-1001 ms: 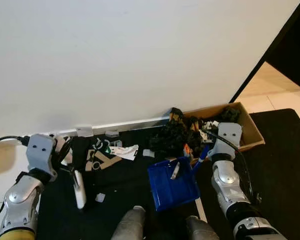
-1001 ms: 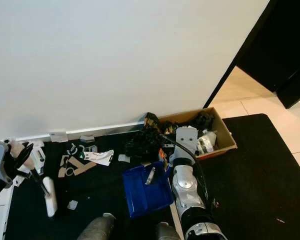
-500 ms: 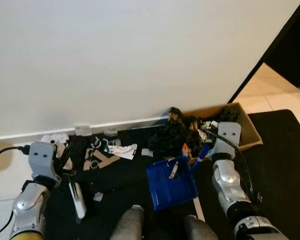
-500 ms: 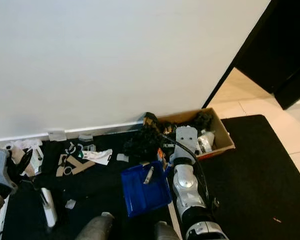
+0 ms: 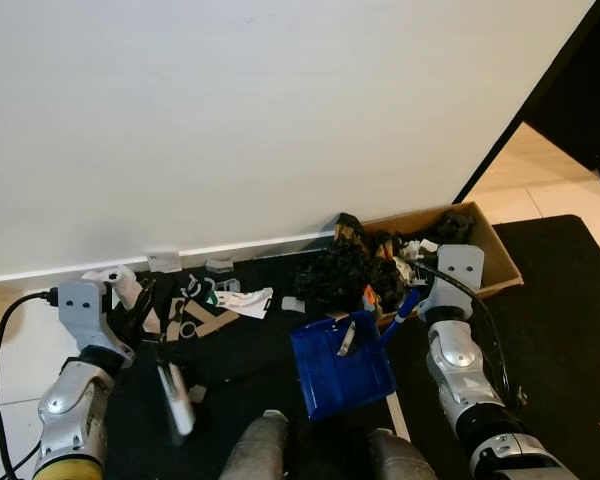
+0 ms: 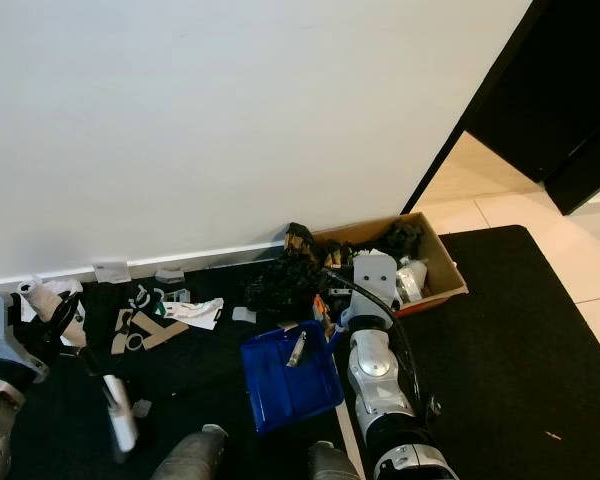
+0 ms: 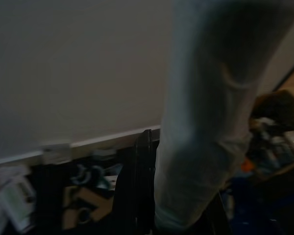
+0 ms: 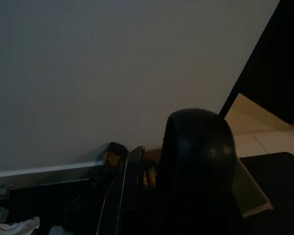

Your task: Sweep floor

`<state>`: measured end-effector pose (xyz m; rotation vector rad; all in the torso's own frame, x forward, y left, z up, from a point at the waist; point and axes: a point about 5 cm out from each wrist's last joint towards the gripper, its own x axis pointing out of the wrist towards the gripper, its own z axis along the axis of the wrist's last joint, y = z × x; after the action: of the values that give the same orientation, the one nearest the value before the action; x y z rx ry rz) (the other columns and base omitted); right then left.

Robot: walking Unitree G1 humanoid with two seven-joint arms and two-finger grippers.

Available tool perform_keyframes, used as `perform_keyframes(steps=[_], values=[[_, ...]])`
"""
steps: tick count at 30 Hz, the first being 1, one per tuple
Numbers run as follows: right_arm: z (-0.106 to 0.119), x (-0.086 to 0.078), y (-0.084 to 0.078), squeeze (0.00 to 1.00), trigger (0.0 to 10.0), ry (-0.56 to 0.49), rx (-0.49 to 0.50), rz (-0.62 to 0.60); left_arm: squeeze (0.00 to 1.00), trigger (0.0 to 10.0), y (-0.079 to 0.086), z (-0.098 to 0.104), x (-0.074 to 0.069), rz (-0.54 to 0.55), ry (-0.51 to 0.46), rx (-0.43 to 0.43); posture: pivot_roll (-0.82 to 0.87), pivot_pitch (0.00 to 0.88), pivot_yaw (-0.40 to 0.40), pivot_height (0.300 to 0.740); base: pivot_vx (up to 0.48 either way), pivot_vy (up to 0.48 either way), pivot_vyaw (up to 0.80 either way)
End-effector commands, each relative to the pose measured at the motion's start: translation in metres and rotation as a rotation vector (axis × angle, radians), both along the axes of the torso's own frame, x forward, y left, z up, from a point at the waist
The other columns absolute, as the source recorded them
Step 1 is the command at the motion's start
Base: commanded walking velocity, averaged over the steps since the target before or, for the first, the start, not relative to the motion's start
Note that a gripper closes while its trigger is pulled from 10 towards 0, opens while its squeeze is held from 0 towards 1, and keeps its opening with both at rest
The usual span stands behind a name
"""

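Two grippers work over the black mat point(image 5: 550, 300): the right gripper point(image 5: 412, 300), at 3 o'clock, clasps the blue dustpan point(image 5: 342, 365) by its handle. At 9 o'clock, the left gripper point(image 5: 152, 338) grips a white brush point(image 5: 175, 398), with scraps point(image 5: 220, 305) scattered at 11 o'clock.

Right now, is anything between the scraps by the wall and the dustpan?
Nothing solid: bare black mat lies between the scraps and the blue dustpan. The brush in the left gripper stands off to their left.
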<state>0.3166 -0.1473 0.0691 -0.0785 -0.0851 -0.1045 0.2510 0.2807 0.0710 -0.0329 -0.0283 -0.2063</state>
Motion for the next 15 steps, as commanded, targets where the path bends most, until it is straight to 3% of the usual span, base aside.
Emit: perform_keyframes(steps=[1,15], values=[[-0.019,-0.009,-0.004,0.00,10.0,0.091,-0.019,-0.007,0.00,10.0,-0.019,-0.009,-0.001,-0.064,0.015,-0.099,0.19,0.250,-0.054,0.740,0.000,0.000,0.00],[-0.019,-0.009,-0.003,0.00,10.0,0.091,-0.014,-0.008,0.00,10.0,-0.058,0.011,0.011,-0.244,-0.034,-0.194,0.19,0.245,-0.048,0.740,0.000,0.000,0.00]])
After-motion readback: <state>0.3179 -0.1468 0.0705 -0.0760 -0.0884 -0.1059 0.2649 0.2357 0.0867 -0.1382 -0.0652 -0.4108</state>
